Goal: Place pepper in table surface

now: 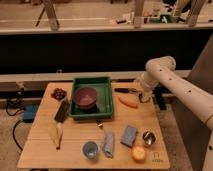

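Note:
The pepper (128, 102), a slim orange tapered vegetable, lies flat on the light wooden table surface (75, 129), just right of the green tray. My gripper (143, 95) hangs at the end of the white arm (161, 69) above the table's right edge. It is a little right of and above the pepper, and the two look apart.
The green tray (106, 100) holds a purple bowl (85, 97). A dark slim item (125, 90) lies behind the pepper. On the table are a dark red cluster (59, 93), a black item (62, 111), a pale yellow corn-like item (55, 134), a blue cup (90, 149), a cloth (107, 143), a blue sponge (129, 136), a metal cup (148, 137) and a round orange fruit (138, 153).

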Controlling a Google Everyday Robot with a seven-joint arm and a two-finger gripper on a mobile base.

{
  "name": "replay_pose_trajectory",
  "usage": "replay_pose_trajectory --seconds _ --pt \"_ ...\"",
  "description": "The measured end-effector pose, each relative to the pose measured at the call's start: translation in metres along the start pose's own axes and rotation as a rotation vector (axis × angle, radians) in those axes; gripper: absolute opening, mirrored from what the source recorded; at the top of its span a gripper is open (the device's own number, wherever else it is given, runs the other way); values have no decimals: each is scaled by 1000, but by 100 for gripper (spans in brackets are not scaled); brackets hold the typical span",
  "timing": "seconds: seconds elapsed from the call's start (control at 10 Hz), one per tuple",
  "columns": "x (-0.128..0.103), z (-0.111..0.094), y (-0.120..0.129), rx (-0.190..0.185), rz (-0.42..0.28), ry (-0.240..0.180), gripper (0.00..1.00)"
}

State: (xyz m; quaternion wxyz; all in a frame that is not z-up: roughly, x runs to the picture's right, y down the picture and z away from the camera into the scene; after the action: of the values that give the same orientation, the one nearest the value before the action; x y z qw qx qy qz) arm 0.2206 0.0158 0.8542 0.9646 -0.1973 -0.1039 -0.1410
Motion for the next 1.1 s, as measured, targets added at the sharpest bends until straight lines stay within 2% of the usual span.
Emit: replay_pose_trajectory --seconds 1.1 --pt "2 35 0 -31 14 -24 80"
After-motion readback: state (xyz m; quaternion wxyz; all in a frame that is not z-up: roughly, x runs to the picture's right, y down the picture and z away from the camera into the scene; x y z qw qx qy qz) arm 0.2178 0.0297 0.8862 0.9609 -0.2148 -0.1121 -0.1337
